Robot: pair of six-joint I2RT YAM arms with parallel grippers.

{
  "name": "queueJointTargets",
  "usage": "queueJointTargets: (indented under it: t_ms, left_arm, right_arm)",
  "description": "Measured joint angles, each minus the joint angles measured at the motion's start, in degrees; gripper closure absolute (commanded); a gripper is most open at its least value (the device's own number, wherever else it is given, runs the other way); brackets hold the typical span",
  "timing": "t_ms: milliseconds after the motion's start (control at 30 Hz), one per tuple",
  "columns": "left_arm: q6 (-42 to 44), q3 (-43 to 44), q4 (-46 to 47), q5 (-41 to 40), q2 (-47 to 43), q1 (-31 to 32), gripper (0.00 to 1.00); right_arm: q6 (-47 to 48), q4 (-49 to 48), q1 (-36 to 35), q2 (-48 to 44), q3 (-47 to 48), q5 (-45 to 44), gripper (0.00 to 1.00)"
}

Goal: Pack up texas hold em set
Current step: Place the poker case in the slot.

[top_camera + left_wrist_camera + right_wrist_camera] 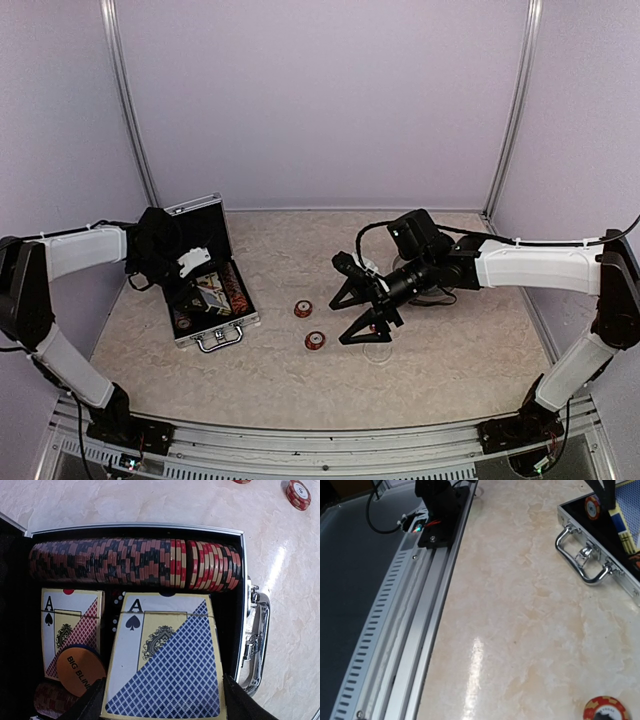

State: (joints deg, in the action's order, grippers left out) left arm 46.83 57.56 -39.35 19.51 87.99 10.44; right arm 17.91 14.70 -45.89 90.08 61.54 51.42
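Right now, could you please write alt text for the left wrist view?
The left gripper holds a blue card box over an open black-lined case, beside a red card box and an orange Big Blind disc. A row of poker chips lies above them; two loose chips lie on the table.

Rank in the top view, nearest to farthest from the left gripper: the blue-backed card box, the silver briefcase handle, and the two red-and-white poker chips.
1. Blue-backed card box, held by the left gripper.
2. Silver briefcase handle, case's near edge.
3. Rear red-and-white poker chip, right of case.
4. Front poker chip, farther right.
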Motion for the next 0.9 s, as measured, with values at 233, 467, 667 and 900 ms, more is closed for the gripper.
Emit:
queueJointTargets:
  t_ms: [233,467,667,900]
  left_arm:
    - [1.2,-2.7,-0.3,0.2,-2.4,0.0,0.53]
    - [1.9,-5.4,1.2,-0.1,-5.7,-0.2,0.53]
    - [1.9,-3.7,0.7,0.5,-3.0,-0.2,0.57]
    - [1.6,-1.8,0.5,1.6,0.9,-0.3,0.56]
  right_arm:
    - [0.0,0.0,0.0,0.0,0.0,0.0,0.02]
    - [0.0,0.0,0.0,0.0,0.0,0.0,0.02]
    - [0.0,0.0,0.0,0.0,0.0,0.0,0.02]
    - [0.0,0.0,0.0,0.0,0.0,0.0,0.02]
